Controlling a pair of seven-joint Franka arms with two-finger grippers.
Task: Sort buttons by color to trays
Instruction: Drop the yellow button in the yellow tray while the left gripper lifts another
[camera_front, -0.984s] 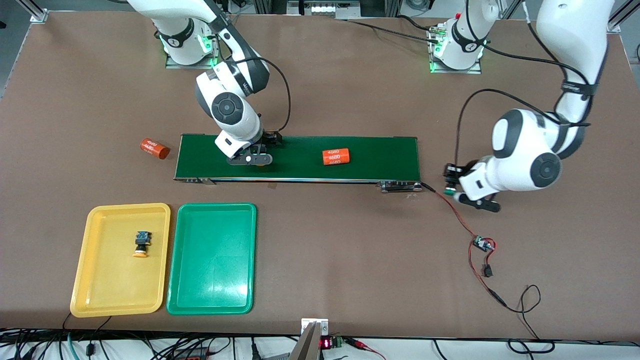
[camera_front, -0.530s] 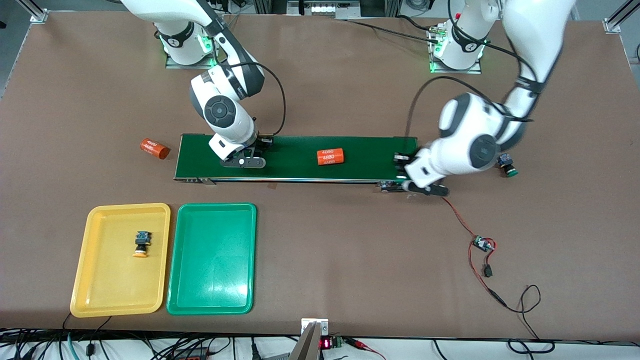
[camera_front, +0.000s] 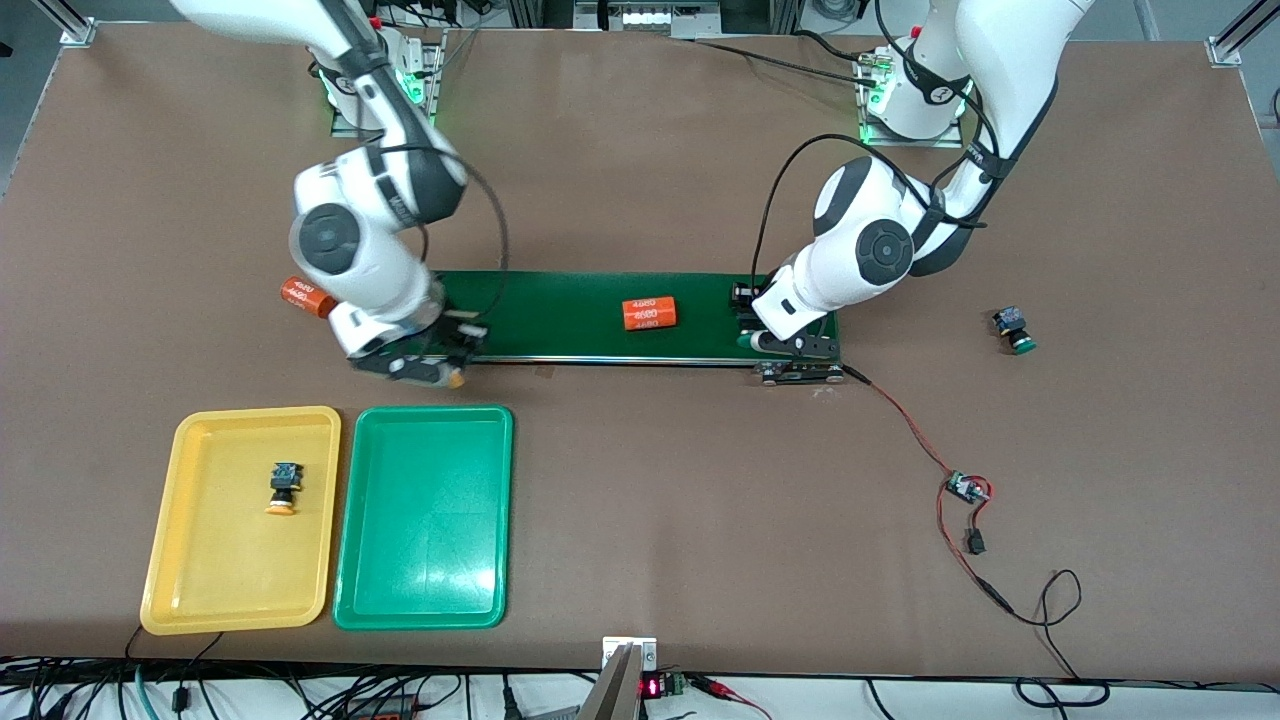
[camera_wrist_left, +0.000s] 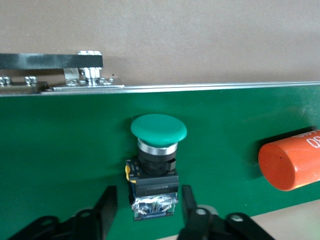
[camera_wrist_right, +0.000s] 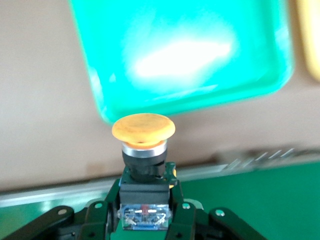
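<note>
My right gripper (camera_front: 428, 370) is shut on a yellow-orange-capped button (camera_wrist_right: 143, 129), held over the table between the conveyor belt's edge and the green tray (camera_front: 423, 590). The green tray also shows in the right wrist view (camera_wrist_right: 165, 55). My left gripper (camera_front: 778, 344) is low over the belt's end nearest the left arm. Its fingers (camera_wrist_left: 105, 202) stand open on either side of a green-capped button (camera_wrist_left: 158, 128) that lies on the belt. A second yellow-orange button (camera_front: 283, 489) lies in the yellow tray (camera_front: 200, 600). Another green-capped button (camera_front: 1015, 330) lies on the table toward the left arm's end.
The dark-green conveyor belt (camera_front: 570, 300) carries an orange cylinder (camera_front: 650, 314), also seen in the left wrist view (camera_wrist_left: 290, 165). A second orange cylinder (camera_front: 300, 294) lies on the table beside the belt's other end. A small circuit board (camera_front: 965, 488) with red and black wires lies nearer the camera.
My right gripper left the belt with the yellow-orange button and moved toward the trays. My left gripper carried the green button from the table onto the belt's end and opened.
</note>
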